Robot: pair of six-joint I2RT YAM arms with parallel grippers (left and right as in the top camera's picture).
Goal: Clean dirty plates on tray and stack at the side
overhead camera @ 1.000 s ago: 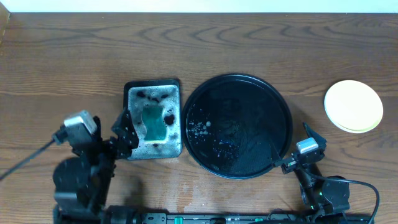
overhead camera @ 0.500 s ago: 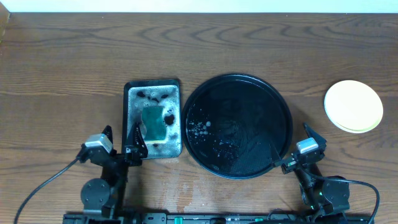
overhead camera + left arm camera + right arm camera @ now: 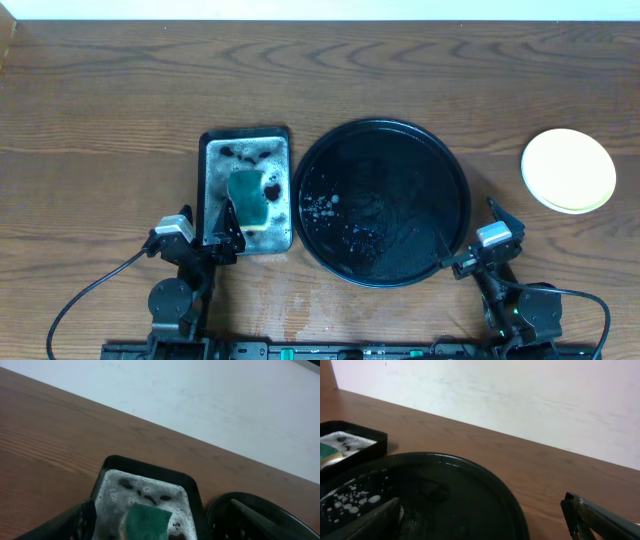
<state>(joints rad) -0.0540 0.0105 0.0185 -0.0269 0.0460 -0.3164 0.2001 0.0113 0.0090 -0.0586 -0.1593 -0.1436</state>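
The large round black tray (image 3: 462,175) sits mid-table with no plates on it, only foam specks and wet streaks; its rim also shows in the right wrist view (image 3: 512,505) and the left wrist view (image 3: 260,502). The plates (image 3: 568,170) stand in one stack at the far right of the table, pale yellow on top with a pale green edge beneath. My left gripper (image 3: 207,228) is open and empty at the near end of the small sponge tray, as the left wrist view (image 3: 165,530) shows. My right gripper (image 3: 468,235) is open and empty at the tray's near right rim, as the right wrist view (image 3: 480,520) shows.
A small rectangular black tray (image 3: 211,150) full of white foam lies left of the round tray, with a green sponge (image 3: 247,197) in it. It also shows in the left wrist view (image 3: 150,467). A white wall runs behind the table's far edge.
My left arm has pulled back from the left and come down but is still well above the table, with its open gripper now facing the sponge tray. The right arm, plates and trays have not moved.
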